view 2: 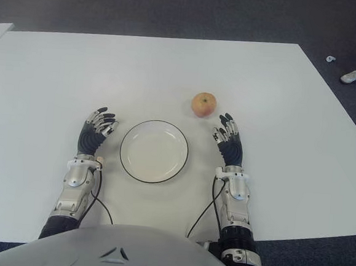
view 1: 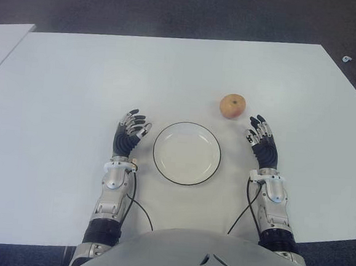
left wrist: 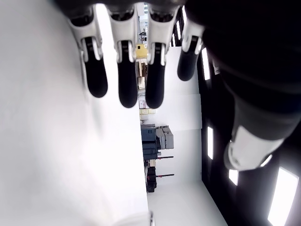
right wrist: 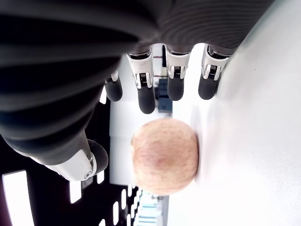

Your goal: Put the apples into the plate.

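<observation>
While both hands' fingers hang relaxed (holding nothing), the apple sits beyond the plate, unobscured.

You have the plate on the table, straight ahead of the robot's body at twelve o'clock, with nothing in it. The apple sits on the table at about one o'clock from the plate, just beyond its rim and apart from it. The left hand shows at nine o'clock of the plate, close beside it. The right hand shows at three o'clock of the plate, with the apple near its fingertips at eleven o'clock.
</observation>
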Controlling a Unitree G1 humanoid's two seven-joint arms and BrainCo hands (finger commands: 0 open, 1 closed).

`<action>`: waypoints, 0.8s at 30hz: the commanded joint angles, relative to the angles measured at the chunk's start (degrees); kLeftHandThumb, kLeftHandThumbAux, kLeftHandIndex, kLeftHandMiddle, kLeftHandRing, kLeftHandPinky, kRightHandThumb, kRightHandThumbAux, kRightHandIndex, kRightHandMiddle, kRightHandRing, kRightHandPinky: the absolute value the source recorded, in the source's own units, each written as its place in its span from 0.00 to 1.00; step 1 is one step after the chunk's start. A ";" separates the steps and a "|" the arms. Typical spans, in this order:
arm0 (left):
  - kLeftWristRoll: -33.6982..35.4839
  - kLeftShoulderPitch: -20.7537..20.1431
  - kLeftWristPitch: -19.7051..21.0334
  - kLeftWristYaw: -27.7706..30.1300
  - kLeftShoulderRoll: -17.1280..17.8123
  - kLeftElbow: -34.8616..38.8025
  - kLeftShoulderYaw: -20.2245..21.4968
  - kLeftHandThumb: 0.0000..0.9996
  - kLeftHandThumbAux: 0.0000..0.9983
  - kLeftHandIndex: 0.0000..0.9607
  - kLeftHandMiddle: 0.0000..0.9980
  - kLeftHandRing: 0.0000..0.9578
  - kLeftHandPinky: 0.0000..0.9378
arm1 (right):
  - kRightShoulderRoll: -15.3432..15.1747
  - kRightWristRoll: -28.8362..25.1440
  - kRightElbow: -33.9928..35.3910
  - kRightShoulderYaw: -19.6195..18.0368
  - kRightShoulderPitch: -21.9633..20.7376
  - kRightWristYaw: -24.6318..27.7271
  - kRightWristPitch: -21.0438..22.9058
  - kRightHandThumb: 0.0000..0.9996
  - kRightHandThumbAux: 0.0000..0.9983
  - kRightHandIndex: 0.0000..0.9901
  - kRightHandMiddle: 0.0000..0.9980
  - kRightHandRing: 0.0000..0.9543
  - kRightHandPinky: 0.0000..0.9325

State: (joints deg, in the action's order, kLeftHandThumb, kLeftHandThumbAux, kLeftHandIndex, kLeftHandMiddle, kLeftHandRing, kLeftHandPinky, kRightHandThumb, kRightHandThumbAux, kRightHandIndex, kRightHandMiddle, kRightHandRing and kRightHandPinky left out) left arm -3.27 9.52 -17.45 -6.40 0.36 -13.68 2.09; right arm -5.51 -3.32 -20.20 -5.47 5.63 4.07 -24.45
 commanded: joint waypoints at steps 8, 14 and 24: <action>0.41 0.40 1.37 0.45 0.08 -1.20 0.33 0.23 0.68 0.22 0.32 0.35 0.35 | 1.68 0.11 -6.16 0.85 3.88 0.36 2.50 0.16 0.65 0.08 0.15 0.07 0.00; 0.26 0.37 1.17 0.37 0.16 -1.35 0.34 0.22 0.67 0.22 0.33 0.35 0.35 | 1.60 0.39 -5.71 0.89 4.08 0.04 2.88 0.15 0.65 0.08 0.15 0.07 0.00; 0.19 0.11 0.98 0.26 0.20 -1.74 0.41 0.21 0.67 0.22 0.33 0.35 0.35 | 1.86 -0.58 -6.19 0.66 3.67 0.56 2.87 0.17 0.64 0.09 0.16 0.07 0.00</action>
State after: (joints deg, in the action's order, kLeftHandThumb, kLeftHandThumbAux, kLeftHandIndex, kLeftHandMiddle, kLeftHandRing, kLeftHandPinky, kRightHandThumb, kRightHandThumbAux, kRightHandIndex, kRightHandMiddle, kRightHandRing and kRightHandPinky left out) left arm -3.26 9.50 -17.64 -6.40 0.37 -13.82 2.12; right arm -5.49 -3.66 -20.73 -5.45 5.48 4.17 -25.39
